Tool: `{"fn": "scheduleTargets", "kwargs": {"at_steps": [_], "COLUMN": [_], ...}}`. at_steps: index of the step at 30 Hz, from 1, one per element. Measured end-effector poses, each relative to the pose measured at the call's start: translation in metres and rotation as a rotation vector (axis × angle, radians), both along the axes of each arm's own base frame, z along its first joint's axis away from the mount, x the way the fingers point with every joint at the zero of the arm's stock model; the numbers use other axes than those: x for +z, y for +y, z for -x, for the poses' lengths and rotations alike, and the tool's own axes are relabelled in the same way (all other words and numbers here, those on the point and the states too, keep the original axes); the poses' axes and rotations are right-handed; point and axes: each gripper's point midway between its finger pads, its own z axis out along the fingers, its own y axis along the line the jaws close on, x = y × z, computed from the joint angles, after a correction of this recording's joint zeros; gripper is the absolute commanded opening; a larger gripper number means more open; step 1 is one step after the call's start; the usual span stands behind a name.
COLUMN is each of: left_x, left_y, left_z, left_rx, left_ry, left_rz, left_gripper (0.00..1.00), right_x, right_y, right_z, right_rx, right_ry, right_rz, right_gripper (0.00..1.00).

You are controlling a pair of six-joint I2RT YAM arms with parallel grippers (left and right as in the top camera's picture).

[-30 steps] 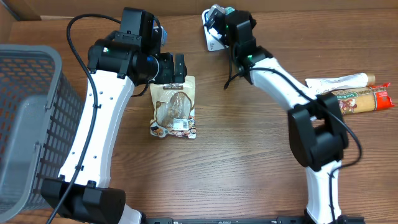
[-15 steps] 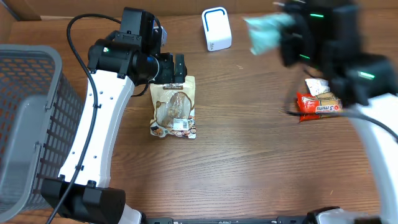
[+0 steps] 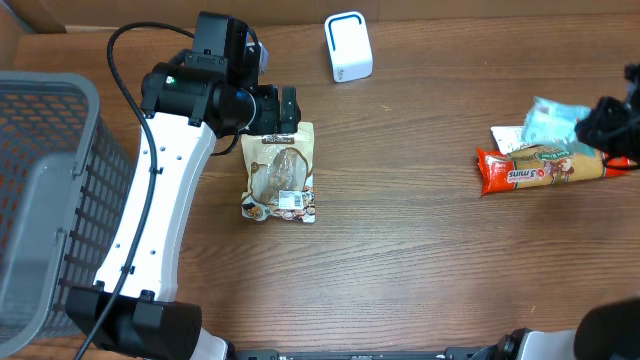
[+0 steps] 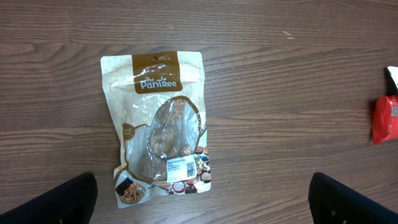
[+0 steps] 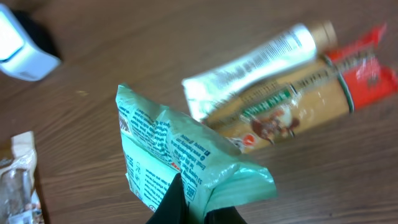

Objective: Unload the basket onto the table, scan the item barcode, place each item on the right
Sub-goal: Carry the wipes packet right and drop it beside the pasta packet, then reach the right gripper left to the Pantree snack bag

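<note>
Teal film packet (image 5: 186, 168) pinched at its lower edge by the right jaws, pressed together on it. Held at the far right of the overhead view, above the red-ended snack pack (image 3: 540, 167) and the white tube (image 3: 510, 134). Well apart from the white scanner (image 3: 348, 46) at upper centre, so no scan under way; already scanned or not, cannot tell. Brown pouch (image 4: 160, 127) flat at centre left, printed label up, beneath the left jaws, spread wide and touching nothing; probably waiting its turn. Grey mesh basket (image 3: 40, 200) at the left edge, inside hard to read. Brown wood-grain table (image 3: 400, 260), bare between the things. Tan board (image 3: 30, 15) along the top edge, nothing more of the room.
</note>
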Motion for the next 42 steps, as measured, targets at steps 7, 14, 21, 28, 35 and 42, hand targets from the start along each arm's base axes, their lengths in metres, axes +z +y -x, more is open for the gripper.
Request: {"fn": "scheduleTargets", "kwargs": {"at_steps": [7,14,21,28,35,42], "left_x": [0.000,0.000,0.003,0.004,0.022,0.020], "left_y": [0.000,0.000,-0.001,0.022,0.087,0.108], "left_z": [0.000,0.000,-0.006,0.006,0.005,0.008], "left_rx": [0.000,0.000,-0.007,0.023,0.148,0.106], "left_ry": [0.000,-0.001,-0.031,0.028,0.019,0.019], "left_rz": [0.000,0.000,0.003,-0.027,-0.058,-0.111], "left_gripper": [0.99,1.00,0.99,1.00,1.00,0.99], "right_x": [-0.061,-0.080,-0.082,-0.078,-0.058,-0.048], "right_y": [-0.025,-0.023,-0.023,-0.009,0.038,0.152], "right_z": [-0.001,0.000,0.006,0.007,-0.013,-0.019], "right_rx": [-0.062,-0.064,-0.075,-0.051,0.079,0.373], "right_ry": [0.073,0.115,0.143,0.137,0.074,0.083], "right_rz": [-0.092,-0.123,-0.122,-0.198,-0.280,-0.356], "right_gripper": [0.04,0.18,0.45,0.62,0.70,1.00]}}
